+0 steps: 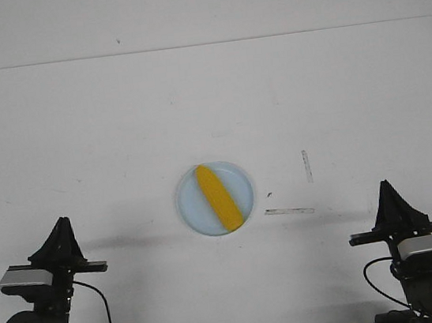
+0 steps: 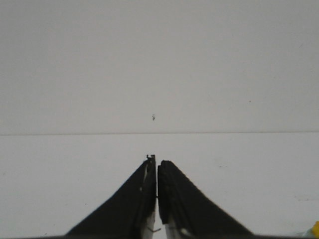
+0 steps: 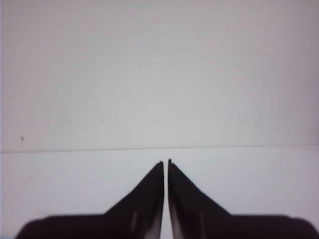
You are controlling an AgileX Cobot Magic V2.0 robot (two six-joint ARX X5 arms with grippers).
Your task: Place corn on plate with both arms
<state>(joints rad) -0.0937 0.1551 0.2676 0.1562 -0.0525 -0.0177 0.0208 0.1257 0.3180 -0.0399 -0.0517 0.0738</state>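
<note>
While the corn (image 1: pixel 219 198) lies diagonally on the plate (image 1: pixel 191 209), both arms' jaws sit clenched, empty, well apart from it

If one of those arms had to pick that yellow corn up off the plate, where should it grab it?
Probably around the middle of the corn, coming straight down, end effector closing across its narrow width. It lies flat and diagonal on the plate, so the sides are exposed and the tapered end would likely slip.
</note>
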